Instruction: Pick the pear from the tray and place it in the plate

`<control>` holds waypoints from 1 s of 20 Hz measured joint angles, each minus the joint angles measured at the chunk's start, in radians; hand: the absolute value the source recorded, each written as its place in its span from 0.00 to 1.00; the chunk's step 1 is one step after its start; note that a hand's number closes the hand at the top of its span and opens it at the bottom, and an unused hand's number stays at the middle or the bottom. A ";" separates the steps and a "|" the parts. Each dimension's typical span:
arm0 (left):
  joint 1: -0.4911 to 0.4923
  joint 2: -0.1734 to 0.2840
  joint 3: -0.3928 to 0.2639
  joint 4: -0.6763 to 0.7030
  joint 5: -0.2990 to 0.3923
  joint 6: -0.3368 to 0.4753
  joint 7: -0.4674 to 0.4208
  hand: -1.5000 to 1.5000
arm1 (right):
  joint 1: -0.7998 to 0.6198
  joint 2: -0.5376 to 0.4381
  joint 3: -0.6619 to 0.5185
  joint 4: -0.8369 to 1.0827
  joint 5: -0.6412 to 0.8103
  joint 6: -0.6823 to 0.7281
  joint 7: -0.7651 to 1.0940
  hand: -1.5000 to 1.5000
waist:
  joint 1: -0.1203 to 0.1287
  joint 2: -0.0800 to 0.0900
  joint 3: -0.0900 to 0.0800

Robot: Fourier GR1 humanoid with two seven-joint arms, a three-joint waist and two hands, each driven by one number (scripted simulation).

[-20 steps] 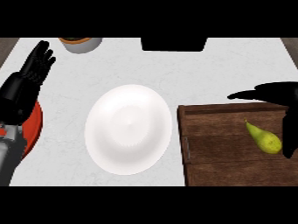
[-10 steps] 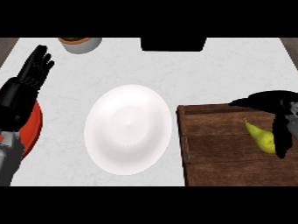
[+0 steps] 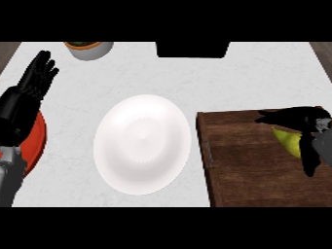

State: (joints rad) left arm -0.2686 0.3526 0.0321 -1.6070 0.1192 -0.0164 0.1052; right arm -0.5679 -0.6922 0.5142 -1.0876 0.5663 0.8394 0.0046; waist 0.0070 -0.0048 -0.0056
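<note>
A yellow-green pear (image 3: 287, 141) lies on the dark wooden tray (image 3: 244, 168) at the right. My right hand (image 3: 302, 118) is down over the pear's right side, covering part of it. Its fingers point left along the pear's top, its thumb runs straight down the pear's right side, and it is open. The white plate (image 3: 143, 144) sits at the middle of the counter, just left of the tray, with nothing on it. At the left edge my left hand (image 3: 29, 92) rests open with fingers up.
A red round object (image 3: 36, 142) lies under my left forearm at the left edge. A grey bowl (image 3: 89, 49) with something brown inside stands at the back left. A black block (image 3: 193, 49) sits at the back centre. Wooden floor shows past both counter sides.
My right hand has moved left and lowered over the pear, now hiding its right side. The left hand has barely shifted. The plate has not moved; the pear has shifted slightly back with the tray.
</note>
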 measured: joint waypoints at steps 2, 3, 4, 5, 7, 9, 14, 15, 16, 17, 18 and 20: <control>-0.005 -0.006 0.003 0.012 -0.006 -0.004 -0.004 0.50 | 0.012 0.009 -0.001 0.010 0.023 -0.001 -0.019 0.00 | -0.001 -0.002 -0.002; -0.008 -0.014 -0.001 0.003 -0.010 0.003 0.004 0.50 | 0.011 0.010 0.001 0.026 0.035 -0.005 -0.044 0.00 | 0.001 -0.004 -0.003; -0.012 -0.015 0.003 0.000 -0.010 0.003 0.012 0.50 | 0.017 0.011 -0.002 0.027 0.044 -0.005 -0.055 0.00 | 0.001 -0.005 -0.004; -0.017 -0.022 -0.002 -0.001 -0.021 0.010 0.019 0.50 | 0.020 0.013 -0.007 0.021 0.052 0.002 -0.055 0.00 | 0.000 -0.006 -0.004; -0.013 -0.022 0.006 0.003 -0.018 0.002 0.018 0.50 | 0.030 0.010 -0.001 0.026 0.078 -0.010 -0.083 0.00 | 0.002 -0.008 -0.005; -0.005 -0.025 0.010 0.008 -0.019 -0.005 0.003 0.50 | 0.039 0.018 0.004 0.037 0.103 -0.027 -0.097 0.00 | 0.002 -0.011 -0.008; -0.007 -0.026 0.017 0.007 -0.020 -0.014 0.004 0.50 | 0.057 0.038 -0.022 0.052 0.141 -0.121 -0.135 1.00 | -0.001 -0.019 -0.018; -0.005 -0.030 0.013 0.001 -0.023 -0.013 0.004 0.50 | 0.057 0.041 -0.033 0.056 0.148 -0.153 -0.145 1.00 | -0.001 -0.019 -0.019; 0.003 -0.034 0.009 -0.011 -0.030 -0.008 0.005 0.50 | 0.063 0.044 -0.042 0.053 0.155 -0.183 -0.151 1.00 | -0.002 -0.020 -0.020; 0.006 -0.029 0.015 -0.010 -0.026 -0.013 0.007 0.50 | 0.071 0.046 -0.047 0.049 0.166 -0.218 -0.158 1.00 | -0.003 -0.021 -0.021; 0.000 -0.030 0.016 -0.008 -0.027 -0.013 0.008 0.50 | 0.077 0.049 -0.057 0.048 0.175 -0.258 -0.163 1.00 | -0.003 -0.021 -0.021; -0.005 -0.026 0.022 -0.002 -0.024 -0.018 0.010 0.50 | 0.084 0.052 -0.090 0.051 0.186 -0.342 -0.169 1.00 | -0.003 -0.018 -0.018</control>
State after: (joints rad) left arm -0.2735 0.3264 0.0544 -1.6092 0.0953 -0.0341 0.1147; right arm -0.4836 -0.6399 0.4245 -1.0362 0.7525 0.4978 -0.1641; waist 0.0038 -0.0233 -0.0236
